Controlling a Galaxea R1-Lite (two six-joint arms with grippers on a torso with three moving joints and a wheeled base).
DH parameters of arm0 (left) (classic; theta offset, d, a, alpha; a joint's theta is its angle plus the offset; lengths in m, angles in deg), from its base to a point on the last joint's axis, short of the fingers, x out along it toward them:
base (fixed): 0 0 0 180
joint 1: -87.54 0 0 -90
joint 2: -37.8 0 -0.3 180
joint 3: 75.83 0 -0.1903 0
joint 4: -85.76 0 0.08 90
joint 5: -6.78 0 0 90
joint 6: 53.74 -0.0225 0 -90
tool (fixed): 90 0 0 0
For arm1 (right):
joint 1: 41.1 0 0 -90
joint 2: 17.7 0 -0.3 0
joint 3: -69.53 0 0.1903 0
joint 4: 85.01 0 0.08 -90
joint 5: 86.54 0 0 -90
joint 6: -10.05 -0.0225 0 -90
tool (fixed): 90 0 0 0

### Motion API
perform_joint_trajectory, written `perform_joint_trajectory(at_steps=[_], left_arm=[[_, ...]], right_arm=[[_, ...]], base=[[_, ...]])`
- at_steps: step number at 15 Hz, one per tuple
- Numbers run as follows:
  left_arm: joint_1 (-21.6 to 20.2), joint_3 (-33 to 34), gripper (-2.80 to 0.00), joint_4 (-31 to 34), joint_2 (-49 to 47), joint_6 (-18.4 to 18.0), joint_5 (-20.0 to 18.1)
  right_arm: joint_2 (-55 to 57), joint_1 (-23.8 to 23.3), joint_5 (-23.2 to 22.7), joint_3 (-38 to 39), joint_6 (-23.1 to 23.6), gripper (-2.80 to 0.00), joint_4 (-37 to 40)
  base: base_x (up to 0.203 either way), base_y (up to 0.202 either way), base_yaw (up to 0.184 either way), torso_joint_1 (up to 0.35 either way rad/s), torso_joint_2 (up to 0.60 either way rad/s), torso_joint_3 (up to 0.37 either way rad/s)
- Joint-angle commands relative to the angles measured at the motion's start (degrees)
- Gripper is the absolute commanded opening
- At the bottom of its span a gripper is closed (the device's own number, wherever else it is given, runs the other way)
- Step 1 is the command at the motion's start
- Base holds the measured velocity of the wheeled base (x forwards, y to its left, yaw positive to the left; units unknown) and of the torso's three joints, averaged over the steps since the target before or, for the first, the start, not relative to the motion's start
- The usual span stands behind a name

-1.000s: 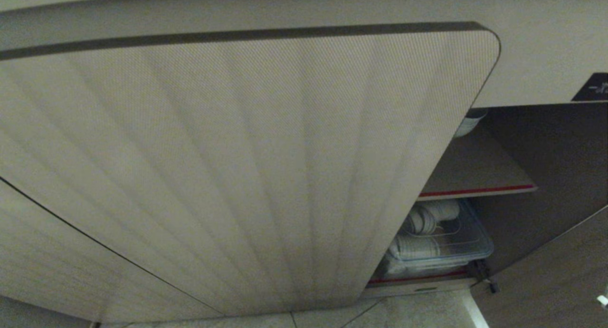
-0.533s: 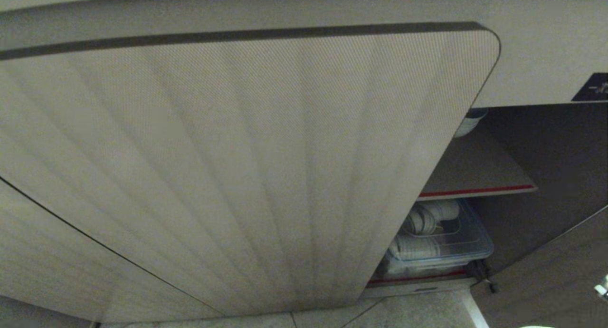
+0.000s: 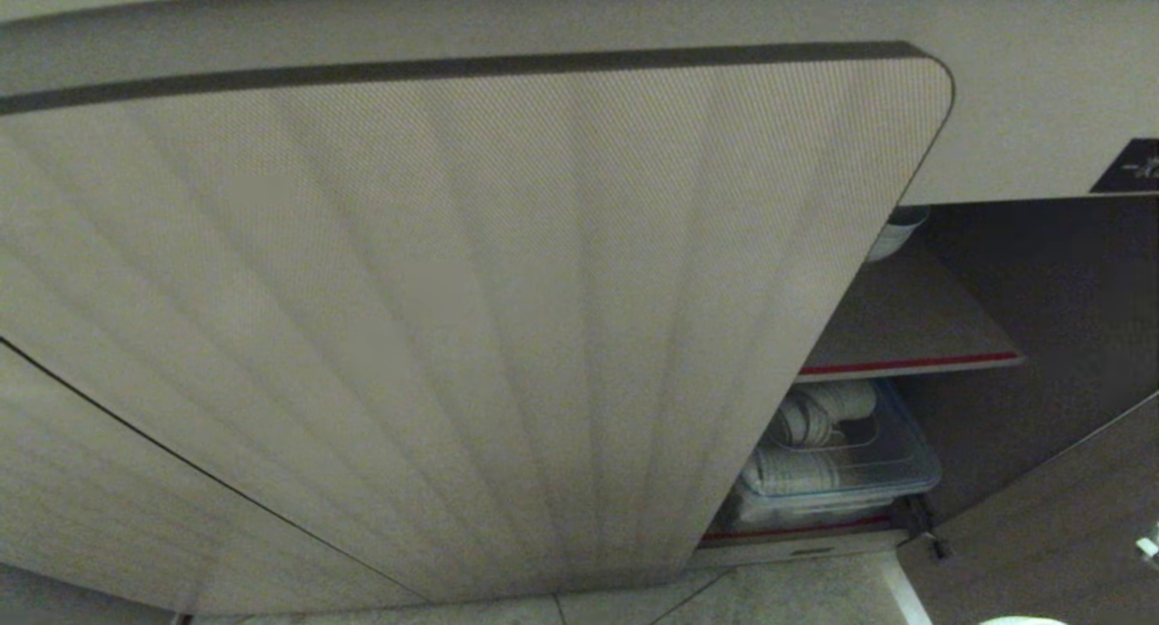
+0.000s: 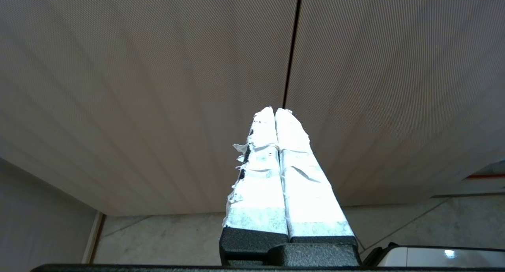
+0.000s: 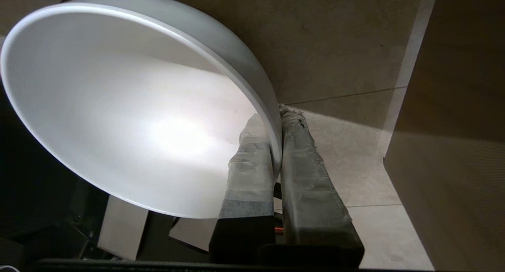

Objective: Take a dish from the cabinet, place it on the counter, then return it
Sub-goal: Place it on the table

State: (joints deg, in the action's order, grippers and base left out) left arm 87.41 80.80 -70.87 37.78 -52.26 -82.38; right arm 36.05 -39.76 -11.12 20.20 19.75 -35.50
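Claw tips of the right claw (image 5: 276,118) pinched the rim of the dish (image 5: 130,106), tilted on edge over the tiled floor (image 5: 339,47) in the right wrist view. At centre of its view, the left claw (image 4: 275,113) pressed together empty before the cabinet (image 3: 471,317).

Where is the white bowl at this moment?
The right gripper holds the white bowl by its rim above the tiled floor; in the head view only its edge shows at the bottom right.

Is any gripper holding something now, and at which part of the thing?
The right gripper holds the white dish by its rim, one finger inside, one outside. The left gripper is shut and holds nothing.
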Motion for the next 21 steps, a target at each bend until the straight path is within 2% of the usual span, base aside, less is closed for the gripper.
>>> perform_joint_trajectory(at_steps=[1,11,15,21], left_arm=[[0.0,0.0,-2.8,0.0,0.0,0.0,0.0],[0.0,0.0,-2.8,0.0,0.0,0.0,0.0],[0.0,0.0,-2.8,0.0,0.0,0.0,0.0],[0.0,0.0,-2.8,0.0,0.0,0.0,0.0]], right_arm=[[0.2,-0.1,-0.1,-0.1,-0.3,-2.8,0.2],[-0.8,-0.3,-0.2,0.0,-0.3,-2.8,0.9],[-0.9,-0.3,-0.2,0.0,-0.3,-2.8,0.9],[-0.9,-0.2,-0.2,0.5,-0.3,-2.8,0.9]], base=[[0.0,0.0,0.0,0.0,0.0,0.0],[0.0,0.0,0.0,0.002,0.0,-0.003],[0.0,0.0,0.0,0.052,-0.21,-0.242],[0.0,0.0,0.0,0.184,-0.53,-0.292]])
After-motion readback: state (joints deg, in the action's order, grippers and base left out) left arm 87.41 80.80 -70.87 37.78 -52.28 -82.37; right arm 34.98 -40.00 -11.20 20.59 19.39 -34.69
